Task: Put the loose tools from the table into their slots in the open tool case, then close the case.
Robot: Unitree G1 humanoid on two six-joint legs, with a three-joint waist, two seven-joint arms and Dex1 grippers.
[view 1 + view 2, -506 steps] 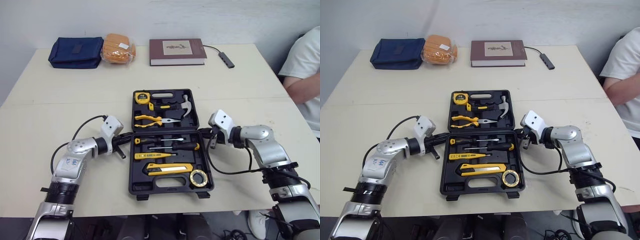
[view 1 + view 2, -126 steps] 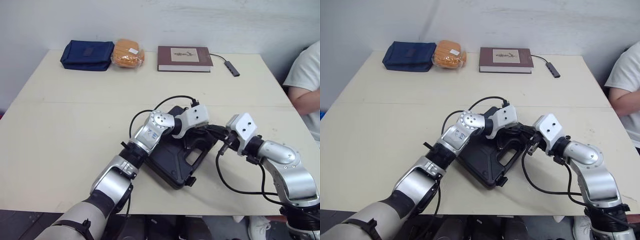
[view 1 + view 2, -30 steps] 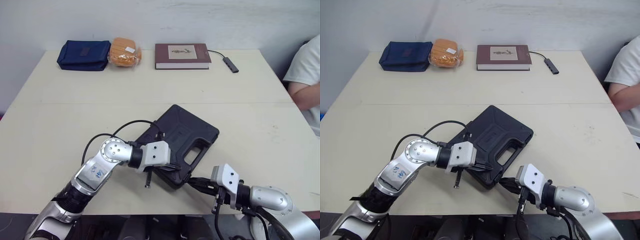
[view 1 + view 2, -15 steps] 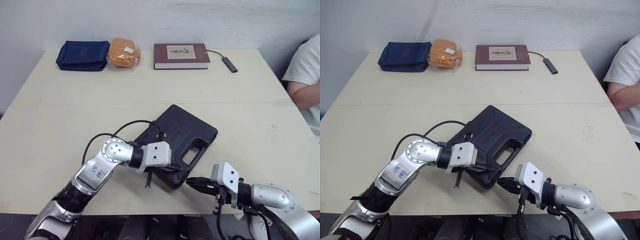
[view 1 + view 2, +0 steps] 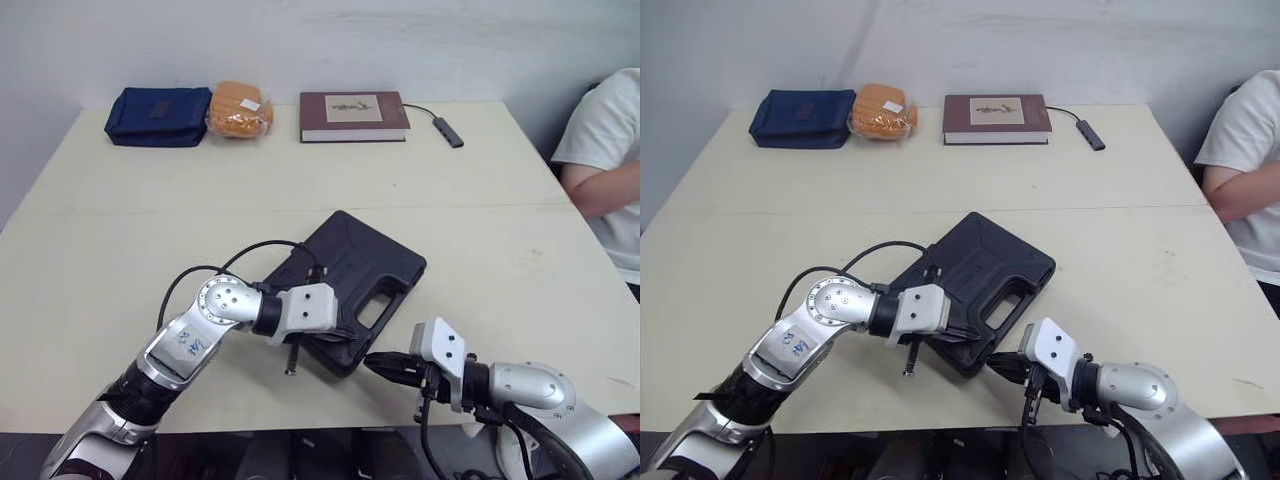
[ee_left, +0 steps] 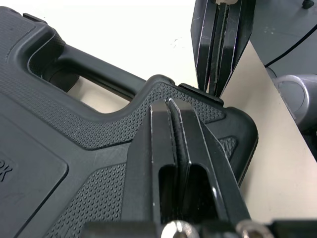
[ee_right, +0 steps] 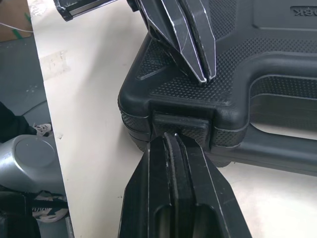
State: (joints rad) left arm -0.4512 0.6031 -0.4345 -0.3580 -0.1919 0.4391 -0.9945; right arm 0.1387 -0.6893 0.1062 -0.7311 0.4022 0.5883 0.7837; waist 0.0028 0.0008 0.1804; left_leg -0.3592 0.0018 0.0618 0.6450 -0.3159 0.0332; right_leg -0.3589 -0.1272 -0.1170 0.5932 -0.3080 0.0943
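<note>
Closure: black plastic tool case (image 5: 352,272), earlier open, now shut mid-frame; latching remains, I judge. Both closed and empty, left pincer (image 6: 169,102) presses its lid, right pincer (image 7: 171,136) meets the latch (image 7: 181,124).

- Looks like an office or lab room to me, not a home or a workshop.
- Plain pale wall (image 5: 450,40) and one big beige worktop (image 5: 130,210), nothing homey about it.
- Desk clutter along the far edge: a book (image 5: 353,104), a blue pouch (image 5: 158,102), an orange packet (image 5: 239,109) and a small cabled hub (image 5: 447,133).
- A person (image 5: 600,150) in a white tee sits at the right side.
</note>
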